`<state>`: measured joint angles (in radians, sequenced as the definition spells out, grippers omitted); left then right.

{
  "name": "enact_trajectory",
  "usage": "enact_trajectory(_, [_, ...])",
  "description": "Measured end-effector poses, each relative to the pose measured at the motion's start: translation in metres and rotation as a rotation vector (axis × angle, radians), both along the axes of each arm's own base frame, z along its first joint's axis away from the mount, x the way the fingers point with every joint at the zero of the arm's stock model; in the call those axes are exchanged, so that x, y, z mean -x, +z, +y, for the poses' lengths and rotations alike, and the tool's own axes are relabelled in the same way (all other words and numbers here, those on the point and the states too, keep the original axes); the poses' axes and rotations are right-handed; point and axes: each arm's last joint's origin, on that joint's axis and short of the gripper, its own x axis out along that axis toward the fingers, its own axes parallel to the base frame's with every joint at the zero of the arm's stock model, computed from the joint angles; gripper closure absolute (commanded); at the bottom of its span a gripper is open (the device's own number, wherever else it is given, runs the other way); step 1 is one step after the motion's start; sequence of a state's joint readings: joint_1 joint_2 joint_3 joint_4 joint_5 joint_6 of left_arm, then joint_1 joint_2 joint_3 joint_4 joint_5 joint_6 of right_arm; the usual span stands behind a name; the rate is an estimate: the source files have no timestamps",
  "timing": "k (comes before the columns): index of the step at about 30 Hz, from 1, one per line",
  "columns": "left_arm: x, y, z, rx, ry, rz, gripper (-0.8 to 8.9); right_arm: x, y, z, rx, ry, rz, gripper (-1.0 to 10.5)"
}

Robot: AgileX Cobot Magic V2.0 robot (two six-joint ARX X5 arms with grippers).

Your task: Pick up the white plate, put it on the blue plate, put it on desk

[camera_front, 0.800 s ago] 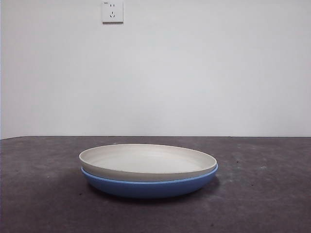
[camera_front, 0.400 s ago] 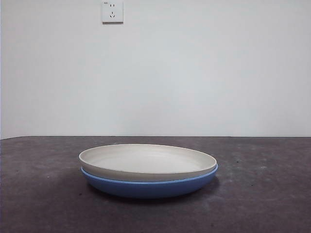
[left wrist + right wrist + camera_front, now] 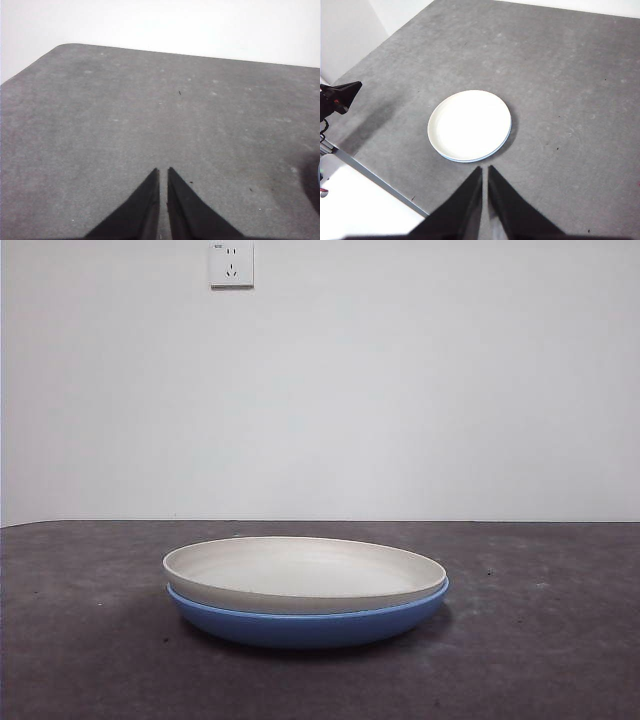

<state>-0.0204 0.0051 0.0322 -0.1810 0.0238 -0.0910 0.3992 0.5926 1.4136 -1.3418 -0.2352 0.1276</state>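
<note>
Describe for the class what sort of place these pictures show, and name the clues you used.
Probably a robot test bench indoors, not a kitchen: a bare grey desk against a plain white wall with one socket, two stacked plates, white plate on blue plate, and black robot grippers, left and right, waiting above.

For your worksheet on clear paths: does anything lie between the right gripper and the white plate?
Nothing visible does. Only bare desk lies between the shut right gripper and the white plate, stacked on the blue plate.
</note>
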Motion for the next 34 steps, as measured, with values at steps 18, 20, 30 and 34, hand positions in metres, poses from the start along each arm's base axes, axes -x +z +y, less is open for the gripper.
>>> enact_trajectory(18, [0.000, 0.000, 0.000, 0.000, 0.000, 0.000, 7.86, -0.009, -0.024, 0.000, 0.134, -0.108, -0.114, 9.3])
enact_trajectory(20, [0.000, 0.000, 0.000, 0.000, 0.000, 0.000, 7.86, -0.020, -0.040, 0.001, 0.141, -0.164, -0.220, 9.3])
enact_trajectory(30, [0.000, 0.000, 0.000, 0.000, 0.000, 0.000, 7.86, -0.084, -0.177, -0.006, 0.125, -0.382, -0.538, 9.3])
enact_trajectory(34, [0.000, 0.000, 0.000, 0.000, 0.000, 0.000, 7.86, -0.090, -0.212, -0.010, 0.155, -0.482, -0.549, 9.3])
